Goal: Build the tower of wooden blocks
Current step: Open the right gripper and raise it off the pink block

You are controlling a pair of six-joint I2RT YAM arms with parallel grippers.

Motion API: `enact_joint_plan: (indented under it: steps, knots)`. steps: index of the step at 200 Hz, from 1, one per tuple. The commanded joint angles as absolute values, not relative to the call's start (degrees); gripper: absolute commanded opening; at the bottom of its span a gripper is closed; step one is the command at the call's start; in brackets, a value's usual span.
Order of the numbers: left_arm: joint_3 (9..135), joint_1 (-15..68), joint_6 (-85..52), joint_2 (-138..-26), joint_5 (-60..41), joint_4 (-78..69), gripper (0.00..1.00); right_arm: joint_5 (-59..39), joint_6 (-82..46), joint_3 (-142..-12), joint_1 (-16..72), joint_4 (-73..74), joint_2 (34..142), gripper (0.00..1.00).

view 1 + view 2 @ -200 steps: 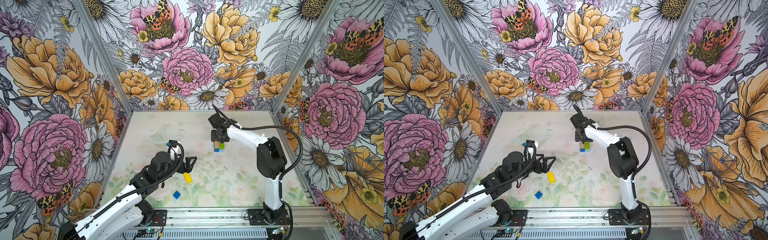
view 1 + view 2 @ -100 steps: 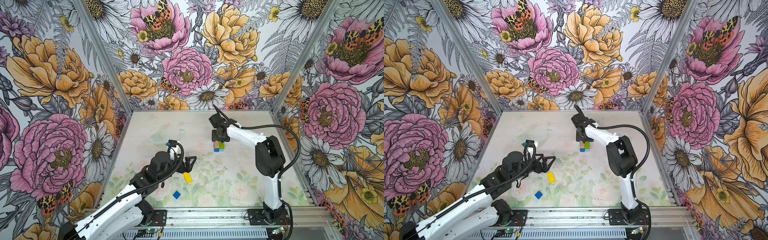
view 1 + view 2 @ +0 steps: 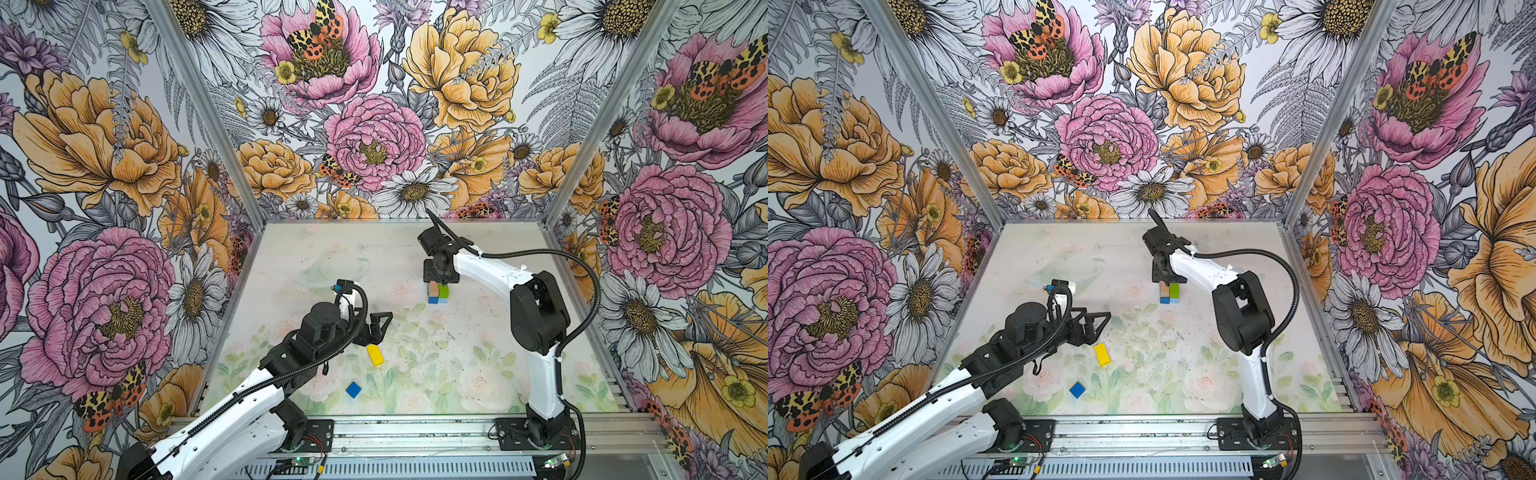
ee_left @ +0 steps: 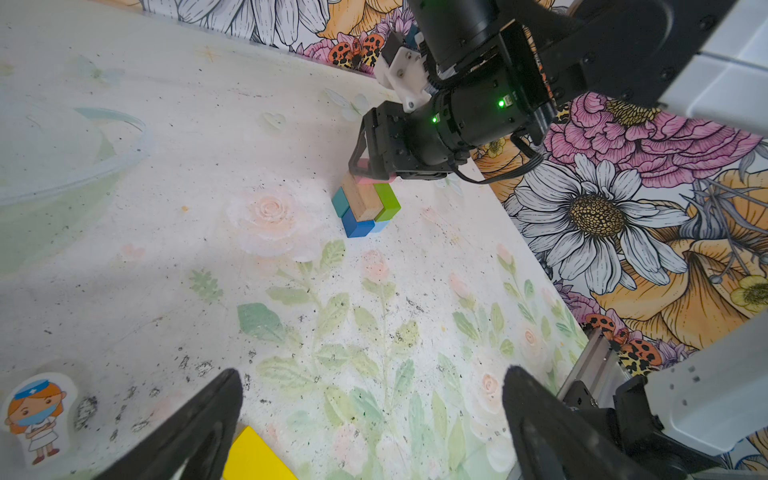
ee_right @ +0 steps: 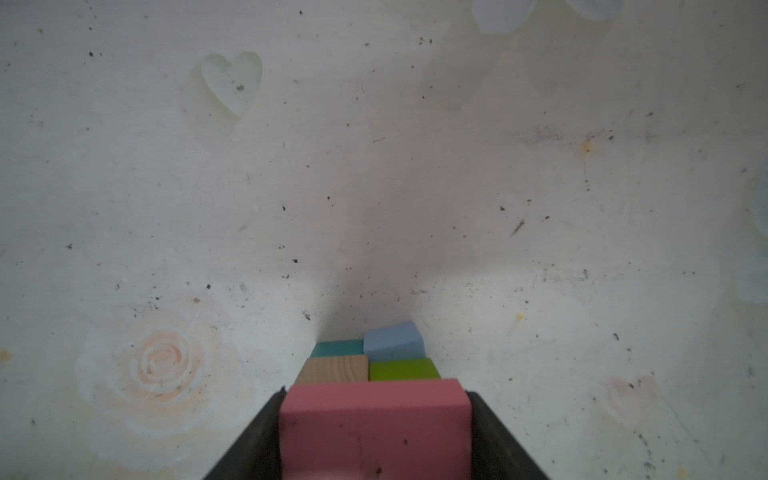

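The wood block tower (image 3: 438, 293) (image 3: 1169, 293) stands mid-table toward the back. It is a tan brick (image 5: 334, 369) and a green brick (image 5: 403, 369) side by side on a dark blue cube (image 4: 358, 226), a teal cube (image 5: 336, 348) and a light blue cube (image 5: 392, 340). My right gripper (image 3: 439, 279) (image 5: 376, 392) is shut on a pink brick (image 5: 374, 424) (image 4: 370, 179), held crosswise right over the tan and green bricks. Whether the pink brick touches them I cannot tell. My left gripper (image 3: 376, 332) (image 4: 372, 374) is open above a yellow brick (image 3: 375, 355) (image 4: 253, 457). A loose dark blue cube (image 3: 353, 390) lies nearer the front.
A nurse sticker (image 4: 35, 419) is on the table surface by the left gripper. A clear curved plastic piece (image 4: 104, 162) lies at the back left. A metal rail (image 3: 415, 432) runs along the front edge, and flowered walls close in the other three sides.
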State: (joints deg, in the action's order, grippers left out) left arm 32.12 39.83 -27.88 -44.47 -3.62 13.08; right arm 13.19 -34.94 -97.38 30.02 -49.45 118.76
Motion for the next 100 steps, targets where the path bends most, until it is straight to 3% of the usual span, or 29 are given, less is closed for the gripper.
enact_joint_plan:
  steps: [1, 47, 100]
  knots:
    - [31.5, 39.3, -26.6, -44.6, -4.9, 13.0, 0.99, 12.4, -34.1, -99.1, 29.8, -49.1, 120.1, 0.66]
    - [31.6, 39.4, -26.6, -44.7, -5.1, 13.0, 0.99, 13.0, -33.1, -98.7, 30.1, -49.2, 117.9, 0.77]
    - [31.5, 39.5, -28.9, -42.0, -1.6, 17.7, 0.99, 13.4, -32.9, -95.8, 31.4, -49.1, 110.4, 0.80]
